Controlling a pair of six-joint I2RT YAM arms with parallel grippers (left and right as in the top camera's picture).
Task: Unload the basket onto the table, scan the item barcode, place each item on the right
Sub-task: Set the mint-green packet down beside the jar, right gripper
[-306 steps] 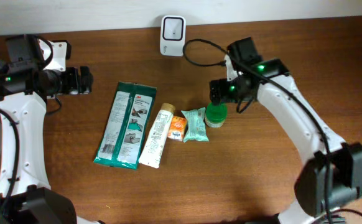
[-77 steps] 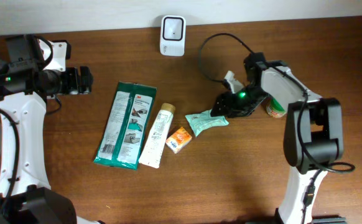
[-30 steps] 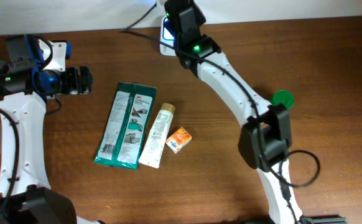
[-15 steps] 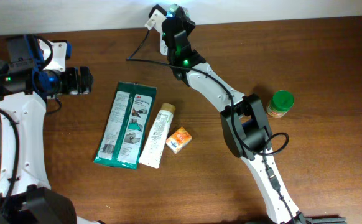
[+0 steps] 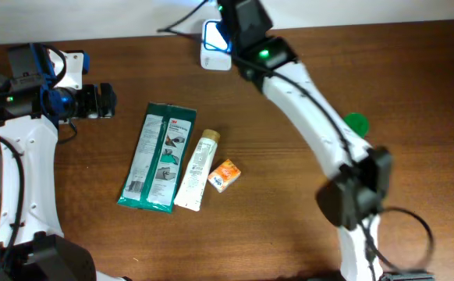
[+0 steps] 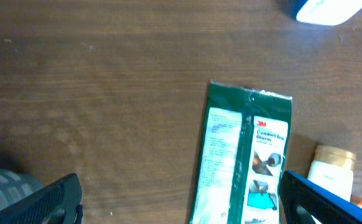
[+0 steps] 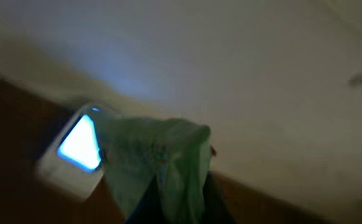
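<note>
One item up for scan: green pouch. Hangs above the desk at the middle of its far edge, pinched in right gripper. Sits just beside the scanner in the right wrist view, overlapping the right side of the blue-lit window; cannot tell if touching or apart. Looks crumpled and blurred, print not legible. Hidden from overhead under the wrist of the right arm.

Tool state, right gripper: clenched on the pouch. Shows only as a dark blur below the pouch in the wrist view, so finger placement unclear.

Scanner itself: white, upright against the desk's far edge, with the right arm's dark cable passing over it. Also clips the top right corner of the left wrist view.

Right arm: stretched diagonally from the near edge, right of middle, up to the far edge.

Tool state, left gripper: released, spread wide, wood and the green 3M pack seen below between the fingers in the left wrist view. Hovers near the desk's far left corner, aimed toward the middle.

Three loose items in a row left of desk centre, apart from the scanner: green 3M pack, white tube just beside its right edge, orange box just beside the tube. All flat on the wood.

Further right: green-lidded jar, toward the right edge, partly hidden behind the right arm.
</note>
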